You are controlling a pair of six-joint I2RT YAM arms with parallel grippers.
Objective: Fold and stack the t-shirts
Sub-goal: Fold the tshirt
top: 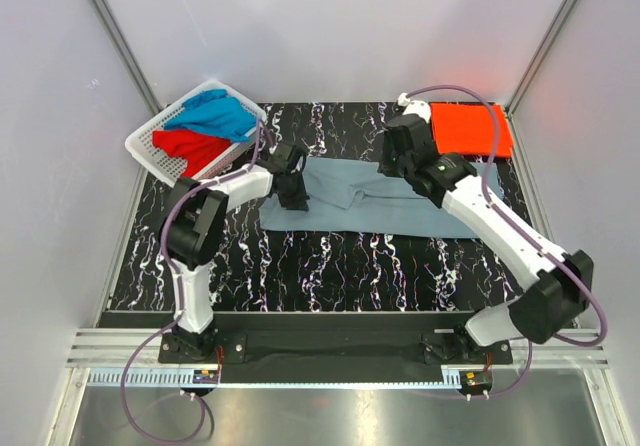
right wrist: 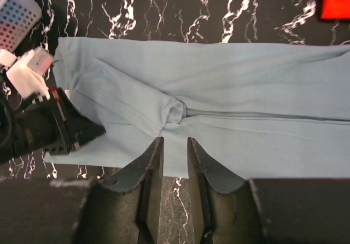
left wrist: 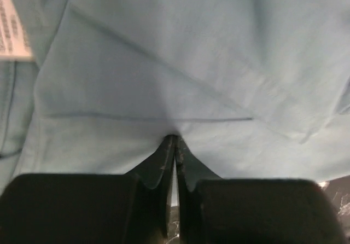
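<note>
The grey-blue t-shirt [top: 390,206] lies folded into a long strip across the middle of the table. It fills the left wrist view [left wrist: 180,63] and also shows in the right wrist view [right wrist: 246,91]. My left gripper [top: 293,192] is at its left end, and its jaws [left wrist: 174,139] are shut and empty, with the cloth flat under their tips. My right gripper [top: 400,152] hovers over the shirt's far edge, slightly open and empty [right wrist: 172,143]. The orange-red t-shirt [top: 470,129] lies folded at the back right. The bright blue t-shirt [top: 215,116] and the red t-shirt [top: 190,148] lie in the basket.
The white slotted basket [top: 150,138] stands at the back left, close to my left arm. White walls and metal posts close in the table on three sides. The black marbled tabletop [top: 340,271] shows bare in front of the shirt.
</note>
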